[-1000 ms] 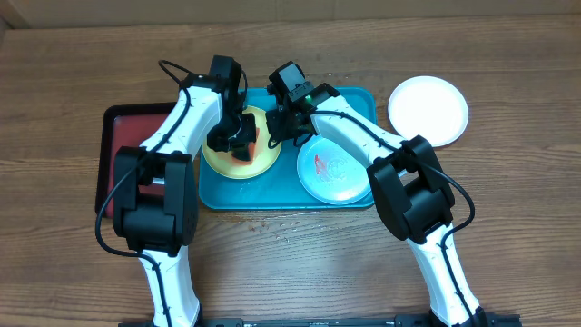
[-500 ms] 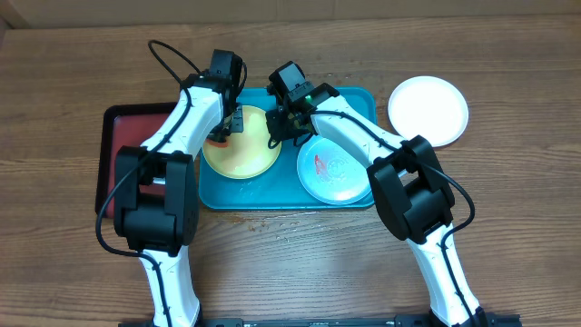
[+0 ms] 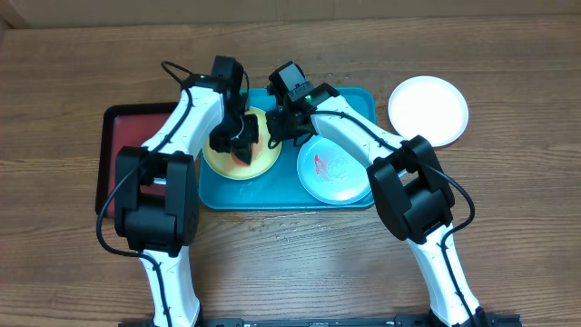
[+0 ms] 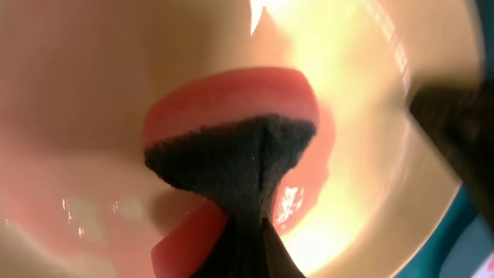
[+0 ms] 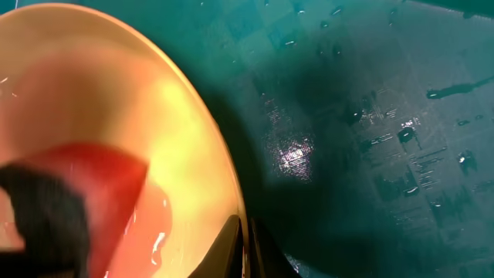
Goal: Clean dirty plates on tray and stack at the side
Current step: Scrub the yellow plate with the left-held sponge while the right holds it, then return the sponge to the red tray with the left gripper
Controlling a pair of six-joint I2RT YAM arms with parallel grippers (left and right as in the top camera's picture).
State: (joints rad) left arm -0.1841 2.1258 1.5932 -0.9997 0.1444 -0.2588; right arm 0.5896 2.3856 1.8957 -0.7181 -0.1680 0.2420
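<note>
Near edge of the tray: wet teal floor, no plate on it there. Just past it, right half of tray, mint-blue plate lies flat with a red smear in the middle, not yet cleaned, no hand on it.

Left half of tray: yellow-green plate, the one being worked. Left hand is over its centre, closed on a sponge, red foam with a dark scrub layer, folded by the pinch. Sponge face is pressed on the plate floor; a wet pinkish film shows around it.

Right hand is at that plate's tray-centre rim, closed on the rim edge, apparently steadying it.

Step in hand, as judged: scrubbing plate 1 of the 2 on the tray. To do it well: hold the rim pinch firm so the plate can't slide, press the sponge flat, sweep centre to rim, cover the pink film fully, stay clear of the right fingertips.

Beyond the tray's far right corner, white plate sits alone on the surface, looks clean. Dark red tray lies touching the tray's left side.
</note>
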